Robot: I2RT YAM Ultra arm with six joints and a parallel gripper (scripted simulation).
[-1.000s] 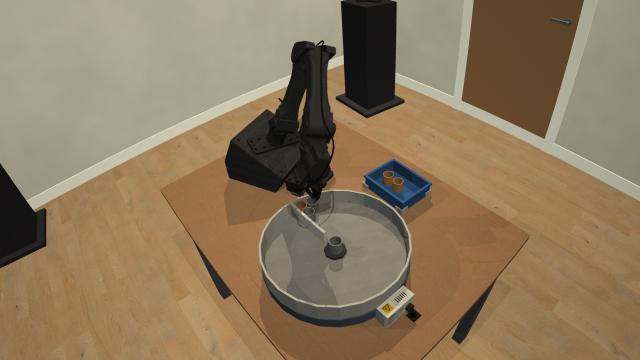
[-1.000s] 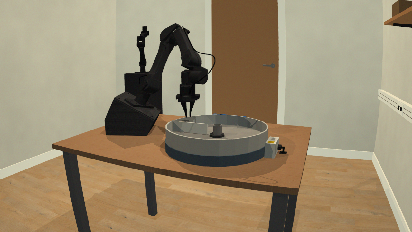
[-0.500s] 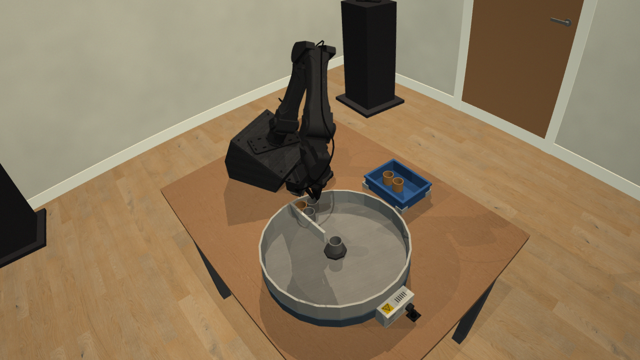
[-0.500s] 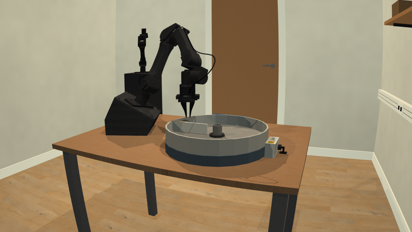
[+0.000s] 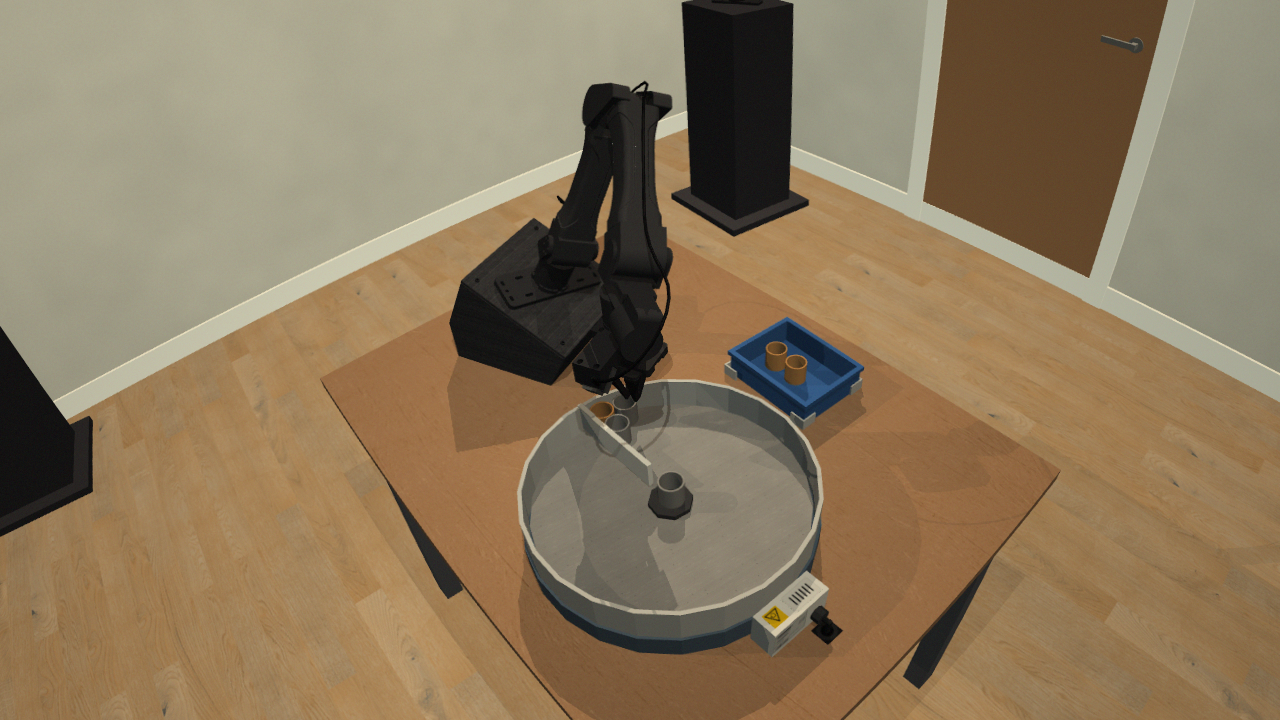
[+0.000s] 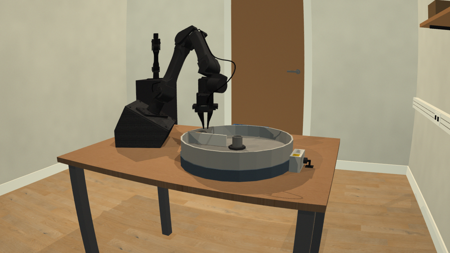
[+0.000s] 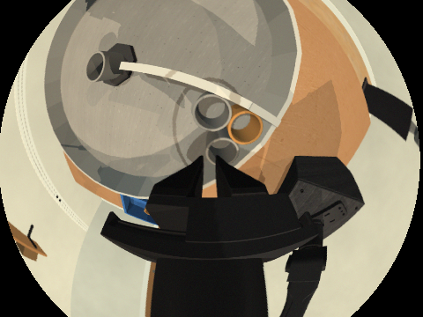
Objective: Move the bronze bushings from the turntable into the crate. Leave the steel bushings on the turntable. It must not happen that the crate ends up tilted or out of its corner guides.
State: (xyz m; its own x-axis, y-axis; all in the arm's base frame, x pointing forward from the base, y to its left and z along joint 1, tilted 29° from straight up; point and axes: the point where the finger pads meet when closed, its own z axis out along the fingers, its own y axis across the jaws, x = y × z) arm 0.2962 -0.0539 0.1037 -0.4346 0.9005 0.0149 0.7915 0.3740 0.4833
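The grey turntable [image 5: 667, 509] holds one bronze bushing [image 5: 601, 410] and two steel bushings [image 5: 618, 422] bunched at its far rim, beside a pale divider wall [image 5: 617, 438]. In the wrist view the bronze bushing [image 7: 245, 127] stands to the right of one steel bushing [image 7: 211, 111]. The other steel bushing [image 7: 222, 148] is partly hidden behind my fingertips. My gripper [image 5: 629, 394] points straight down just above this cluster, over the near steel bushing. Its fingers are nearly together with nothing between them. It also shows in the exterior view [image 6: 204, 126]. The blue crate [image 5: 793, 367] holds two bronze bushings [image 5: 776, 354].
A dark hub [image 5: 670, 493] stands at the turntable's centre. The turntable has a raised rim all round. A control box [image 5: 789, 614] sits at its near edge. The arm's black base [image 5: 523, 313] is behind the turntable on the left.
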